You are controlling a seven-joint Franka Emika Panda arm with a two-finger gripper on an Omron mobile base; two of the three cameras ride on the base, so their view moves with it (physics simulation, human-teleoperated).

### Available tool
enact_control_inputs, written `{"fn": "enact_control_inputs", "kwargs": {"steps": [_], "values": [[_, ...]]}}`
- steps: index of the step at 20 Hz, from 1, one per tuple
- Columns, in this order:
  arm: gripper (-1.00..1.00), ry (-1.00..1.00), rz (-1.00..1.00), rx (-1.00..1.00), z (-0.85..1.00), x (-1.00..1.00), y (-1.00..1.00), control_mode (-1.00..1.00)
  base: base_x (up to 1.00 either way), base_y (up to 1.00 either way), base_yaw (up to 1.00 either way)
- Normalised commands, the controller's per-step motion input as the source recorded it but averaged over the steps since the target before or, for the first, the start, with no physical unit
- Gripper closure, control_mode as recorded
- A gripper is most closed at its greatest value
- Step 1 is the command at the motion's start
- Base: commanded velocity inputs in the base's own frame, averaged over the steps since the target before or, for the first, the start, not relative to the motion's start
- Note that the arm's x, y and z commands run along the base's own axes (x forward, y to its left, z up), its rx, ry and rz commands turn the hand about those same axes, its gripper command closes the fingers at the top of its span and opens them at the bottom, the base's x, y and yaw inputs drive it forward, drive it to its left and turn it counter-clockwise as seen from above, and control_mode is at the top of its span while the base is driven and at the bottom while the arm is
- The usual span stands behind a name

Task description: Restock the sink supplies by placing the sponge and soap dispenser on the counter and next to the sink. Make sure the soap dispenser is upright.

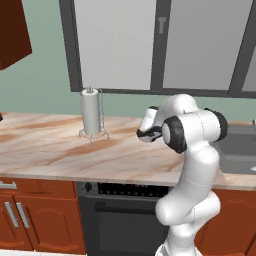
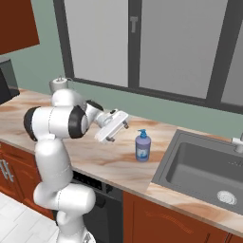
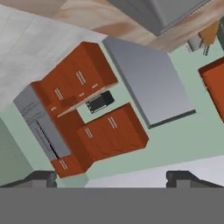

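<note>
Claw (image 2: 124, 124) raised above the counter (image 2: 102, 159), hand stretched out level from the arm and pointing toward the sink side. Jaws spread wide, nothing between them; in the hand view the two finger tips (image 3: 41, 178) sit far apart at the bottom, with distant reddish cabinets across the room beyond them, the picture rolled.

Soap dispenser (image 2: 143, 146) just beyond and below the claw, upright on the counter, blue pump on top, label facing front. Apart from the claw, not touching.

Sink (image 2: 204, 166) farther out past the dispenser, dark grey basin set into the stone, round silver drain (image 2: 226, 197) near its front edge. Dispenser stands near the sink's rim, a strip of bare counter between.

Behind the claw, on the arm's other side: paper-towel roll (image 1: 91, 111) upright in its wire holder near the wall. Window (image 2: 137, 42) above the backsplash.
</note>
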Motion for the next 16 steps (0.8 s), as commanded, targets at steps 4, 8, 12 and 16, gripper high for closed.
{"fn": "enact_control_inputs", "kwargs": {"steps": [4,8,12,16], "values": [[-1.00,-0.36,-0.02,0.09,0.39,-1.00,0.18,-1.00,0.00,0.00,0.00],[-1.00,-0.35,0.00,0.08,0.47,-1.00,0.09,-1.00,0.00,0.00,0.00],[-1.00,-0.34,0.00,0.07,0.37,-1.00,0.26,-1.00,0.00,0.00,0.00],[-1.00,-0.37,0.00,0.12,0.09,-0.98,0.34,-1.00,0.00,0.00,0.00]]}}
